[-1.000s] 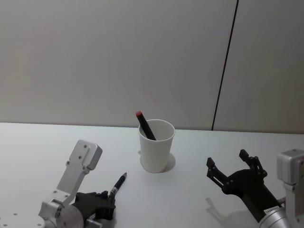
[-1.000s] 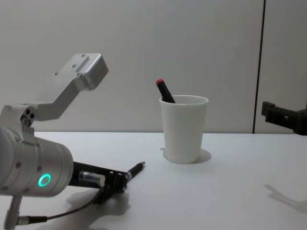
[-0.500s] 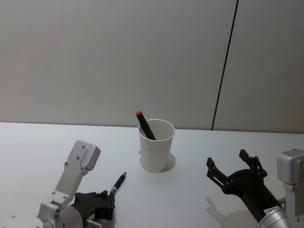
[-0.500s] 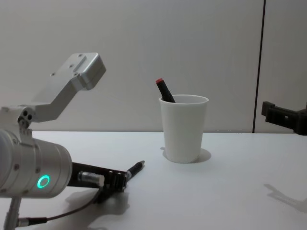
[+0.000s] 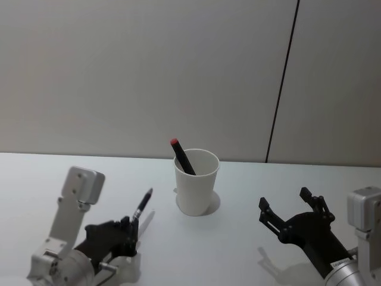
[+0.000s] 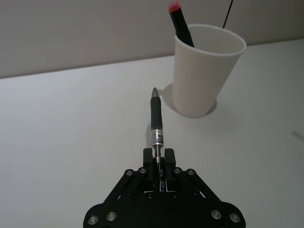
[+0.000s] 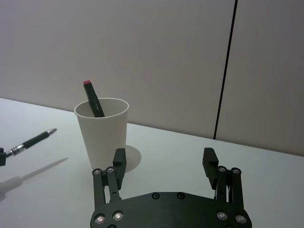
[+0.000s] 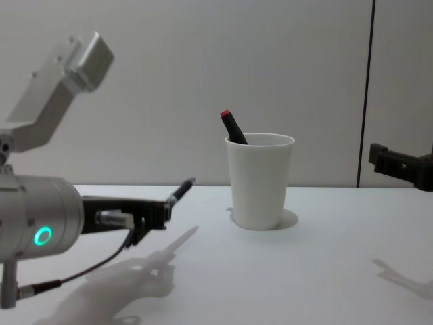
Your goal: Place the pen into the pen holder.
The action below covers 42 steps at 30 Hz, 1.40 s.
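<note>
Newly raised off the table, the pen is clamped in the left gripper, lower left; right gripper is spread open, lower right.

- The left claw has come up off the counter. A second ago it sat low, almost on the surface; now it hangs clear above it.
- The pen has risen with it, still pinched at its back end. It had been slanting up from just over the counter. Now it is in the air, and from the chest its tip sits about level with the middle of the cup.
- A long shadow of claw and pen now falls on the counter under them, where before there was only a small dark patch.
- The silver block on the left arm has swung higher and farther left.
</note>
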Tool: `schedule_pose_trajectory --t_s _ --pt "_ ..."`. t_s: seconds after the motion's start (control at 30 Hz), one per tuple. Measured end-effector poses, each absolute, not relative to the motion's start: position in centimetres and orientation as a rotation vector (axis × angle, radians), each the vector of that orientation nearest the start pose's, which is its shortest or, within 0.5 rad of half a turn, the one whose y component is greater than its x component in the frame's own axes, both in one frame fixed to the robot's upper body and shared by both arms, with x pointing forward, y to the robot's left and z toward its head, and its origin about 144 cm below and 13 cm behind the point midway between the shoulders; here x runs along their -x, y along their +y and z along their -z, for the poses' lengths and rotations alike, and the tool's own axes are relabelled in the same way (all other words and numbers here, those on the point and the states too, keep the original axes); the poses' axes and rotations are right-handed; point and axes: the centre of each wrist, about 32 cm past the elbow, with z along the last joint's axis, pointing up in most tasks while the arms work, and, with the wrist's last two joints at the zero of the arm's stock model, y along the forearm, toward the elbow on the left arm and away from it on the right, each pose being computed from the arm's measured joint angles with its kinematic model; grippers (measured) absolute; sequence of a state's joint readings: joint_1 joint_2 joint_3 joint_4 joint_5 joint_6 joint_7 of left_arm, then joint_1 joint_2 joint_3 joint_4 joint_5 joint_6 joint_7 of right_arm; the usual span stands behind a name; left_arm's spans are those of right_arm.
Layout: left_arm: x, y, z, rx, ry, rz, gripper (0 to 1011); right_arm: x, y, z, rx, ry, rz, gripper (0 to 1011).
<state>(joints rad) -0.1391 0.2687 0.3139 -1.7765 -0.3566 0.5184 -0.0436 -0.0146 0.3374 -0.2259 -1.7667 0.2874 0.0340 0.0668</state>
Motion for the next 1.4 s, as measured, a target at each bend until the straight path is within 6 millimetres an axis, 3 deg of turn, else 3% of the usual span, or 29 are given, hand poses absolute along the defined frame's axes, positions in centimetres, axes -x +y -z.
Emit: schedule_pose_trajectory --t_s 0.7,1.4 --pt "-46.3 21.8 -123.1 0.121 0.036 -1.061 144 -44.3 -23.7 -118.9 -0.026 -0.075 1.229 1001" --pt "-48.4 22.7 -122.8 0.282 -0.001 -0.767 144 -44.3 -23.7 -118.9 -0.026 -0.075 1.229 1001"
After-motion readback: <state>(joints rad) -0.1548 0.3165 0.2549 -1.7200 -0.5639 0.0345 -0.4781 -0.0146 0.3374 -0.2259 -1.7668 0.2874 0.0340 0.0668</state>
